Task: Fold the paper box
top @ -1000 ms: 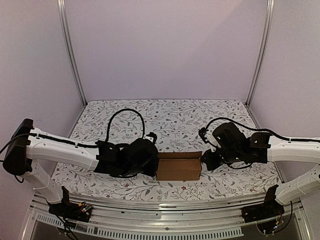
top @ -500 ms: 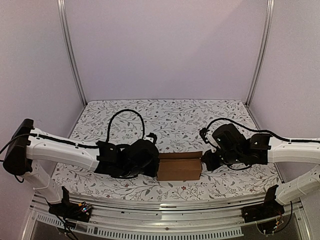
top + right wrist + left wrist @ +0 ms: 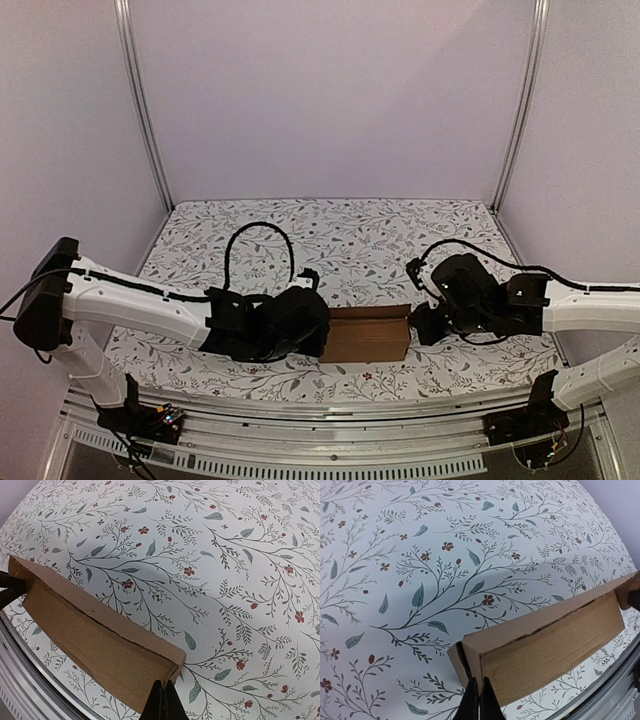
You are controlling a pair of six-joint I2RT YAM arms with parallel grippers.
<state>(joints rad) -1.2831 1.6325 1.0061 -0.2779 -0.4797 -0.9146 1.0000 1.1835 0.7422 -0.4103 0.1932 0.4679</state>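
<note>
The paper box [image 3: 366, 335] lies as a long brown open box near the table's front edge, between my two grippers. In the left wrist view the paper box [image 3: 555, 635] runs off to the right, and my left gripper [image 3: 479, 696] is shut with its tips against the box's left end, by the corner seam. In the right wrist view the paper box [image 3: 95, 640] stretches to the left, and my right gripper [image 3: 162, 698] is shut with its tips touching the box's right end corner. From above, the left gripper [image 3: 322, 335] and right gripper [image 3: 415, 325] bracket the box.
A floral cloth [image 3: 340, 240] covers the table. An aluminium rail [image 3: 320, 420] runs along the near edge just in front of the box. Upright frame posts [image 3: 143, 110] and lilac walls close in the back and sides.
The left arm has pushed to the right and the box has slid a little to the right with it. The right arm has backed off to the right by about the same amount.
</note>
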